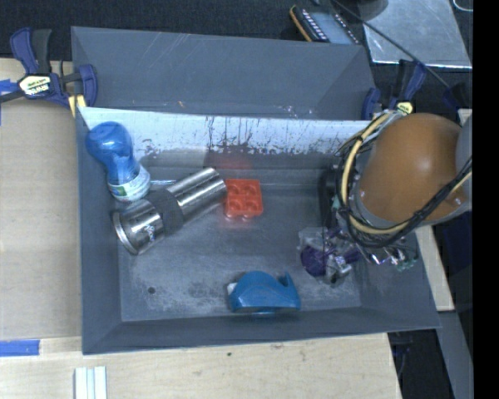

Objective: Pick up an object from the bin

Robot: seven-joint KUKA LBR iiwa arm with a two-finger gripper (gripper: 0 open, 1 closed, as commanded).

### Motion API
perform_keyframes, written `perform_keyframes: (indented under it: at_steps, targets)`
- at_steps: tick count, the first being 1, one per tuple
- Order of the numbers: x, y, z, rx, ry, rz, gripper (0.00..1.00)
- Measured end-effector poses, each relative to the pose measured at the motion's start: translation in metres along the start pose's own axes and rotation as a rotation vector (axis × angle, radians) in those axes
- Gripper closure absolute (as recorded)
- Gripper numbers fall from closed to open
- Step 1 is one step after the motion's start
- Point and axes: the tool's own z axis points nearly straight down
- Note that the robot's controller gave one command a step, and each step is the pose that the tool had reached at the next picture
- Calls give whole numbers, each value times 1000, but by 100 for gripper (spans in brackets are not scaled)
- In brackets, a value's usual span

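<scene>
hand low at the bin's 4 o'clock, by a small purple thing

the hand (337,260) is seen down near the right wall of the grey bin (233,81), at about 4 o'clock, with a small purple thing (314,260) touching or just beside it; whether the hand is apart or together cannot be told. a slip is judged likely if the purple thing is caught only at its edge, and the near wall could be struck. also held in the bin: a blue rounded dispenser (262,293) at 6 o'clock, a red studded block (243,199) near the middle, and a steel cup (170,209) and blue-capped bottle (116,160) at 9 to 10 o'clock.
</scene>
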Motion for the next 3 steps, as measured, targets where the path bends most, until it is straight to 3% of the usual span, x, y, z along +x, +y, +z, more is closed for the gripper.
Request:
perform_keyframes:
  at_steps: [1, 2, 3]
  targets:
    - [-27, 0, 61, 8, -15, 11, 100]
    - [-15, -2, -9, 1, -3, 25, 100]
    - [-49, 5, 41, 9, -20, 46, 100]
